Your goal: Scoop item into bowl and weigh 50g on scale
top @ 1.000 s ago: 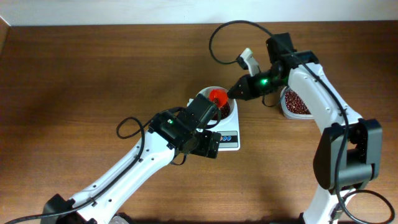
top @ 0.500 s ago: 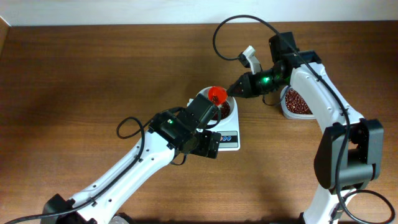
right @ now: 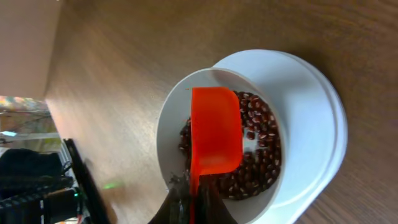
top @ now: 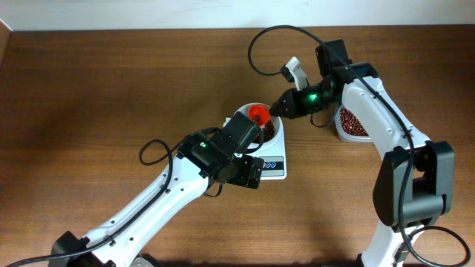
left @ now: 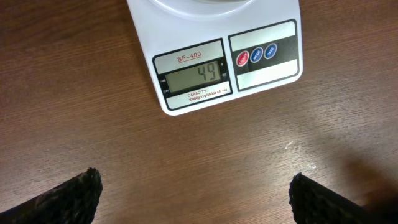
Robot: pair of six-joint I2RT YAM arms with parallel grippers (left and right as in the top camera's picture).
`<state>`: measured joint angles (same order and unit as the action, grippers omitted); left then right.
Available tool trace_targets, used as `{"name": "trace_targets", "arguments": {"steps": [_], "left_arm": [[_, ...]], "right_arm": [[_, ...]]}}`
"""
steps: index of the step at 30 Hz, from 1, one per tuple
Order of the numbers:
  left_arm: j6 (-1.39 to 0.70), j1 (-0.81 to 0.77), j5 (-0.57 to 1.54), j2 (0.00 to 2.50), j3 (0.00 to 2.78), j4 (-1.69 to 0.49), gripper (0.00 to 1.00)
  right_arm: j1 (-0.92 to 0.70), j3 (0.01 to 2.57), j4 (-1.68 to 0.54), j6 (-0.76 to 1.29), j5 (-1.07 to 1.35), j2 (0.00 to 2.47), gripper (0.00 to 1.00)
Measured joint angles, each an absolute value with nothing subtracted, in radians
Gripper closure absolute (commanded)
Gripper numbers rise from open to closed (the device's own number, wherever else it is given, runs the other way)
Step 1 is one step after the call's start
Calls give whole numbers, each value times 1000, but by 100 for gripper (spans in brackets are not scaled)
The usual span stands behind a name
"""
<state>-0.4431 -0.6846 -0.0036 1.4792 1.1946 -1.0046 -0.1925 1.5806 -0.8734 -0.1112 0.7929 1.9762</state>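
table point(left: 93, 124): matt wood grain | scale point(left: 186, 34): smooth white plastic | bowl point(right: 171, 121): smooth white, slight sheen | scoop point(right: 214, 134): glossy orange plastic

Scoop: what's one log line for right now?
right gripper: shut on orange scoop over white bowl of beans | scale: reads 49 | left gripper: open, empty
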Motion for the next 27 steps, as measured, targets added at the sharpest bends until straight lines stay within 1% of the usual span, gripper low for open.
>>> {"name": "trace_targets", "arguments": {"steps": [24,26,27], "left_arm": [[-443,-685,-4,1479,1195,-1005,1],[-443,-685,-4,1479,1195,-1005,1],[-443,-685,-4,1479,1195,-1004,1]], "right_arm": [[-192,1580,-796,-89,780,1976,96],[-192,1580,-804,-63,823,1976,96],[-192,1583,-842,-56,852,1976,96]]}}
